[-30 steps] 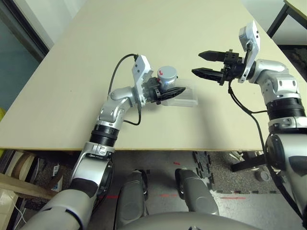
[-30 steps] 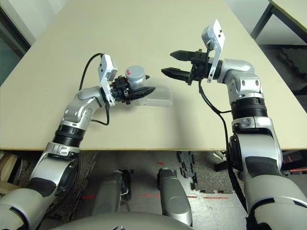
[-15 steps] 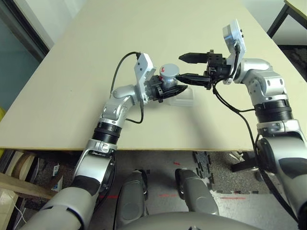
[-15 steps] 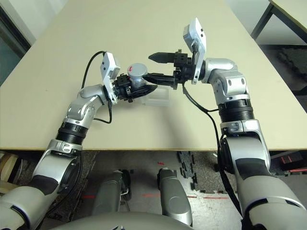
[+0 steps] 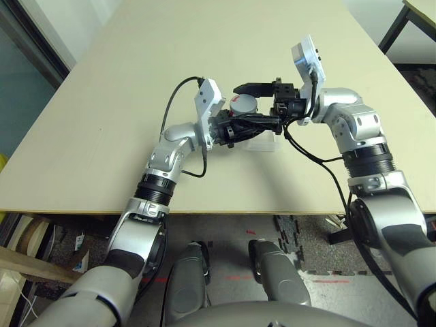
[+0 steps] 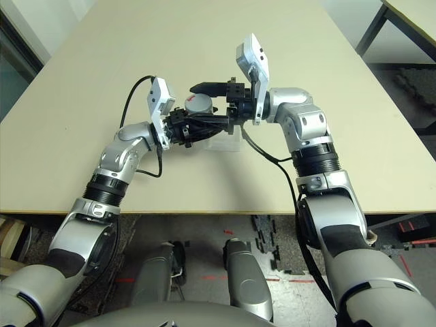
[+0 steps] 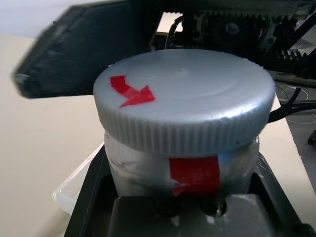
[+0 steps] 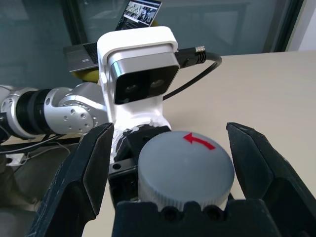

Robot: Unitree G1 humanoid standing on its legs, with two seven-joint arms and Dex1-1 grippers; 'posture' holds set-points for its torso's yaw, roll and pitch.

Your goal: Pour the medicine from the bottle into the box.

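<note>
My left gripper (image 5: pixel 237 128) is shut on the silvery-white bottle (image 7: pixel 190 173), holding it upright just above the table. Its grey cap (image 5: pixel 243 104) is on and carries a red arrow. My right gripper (image 5: pixel 240 106) is open, one black finger (image 8: pixel 84 173) on each side of the cap (image 8: pixel 185 165), with small gaps to it. The clear frosted box (image 5: pixel 264 142) lies on the table right beside and under the bottle, partly hidden by the grippers; one corner of the box (image 7: pixel 74 185) shows past the bottle. The medicine is hidden.
The beige table (image 5: pixel 102 122) stretches wide around both arms, with its front edge near me. A black cable (image 5: pixel 170 102) loops from the left wrist camera (image 8: pixel 138 74). A dark table leg (image 5: pixel 398 27) stands off the far right.
My right gripper has swung left across the table to the bottle and now straddles its cap. The left gripper kept hold of the bottle, shifting only slightly.
</note>
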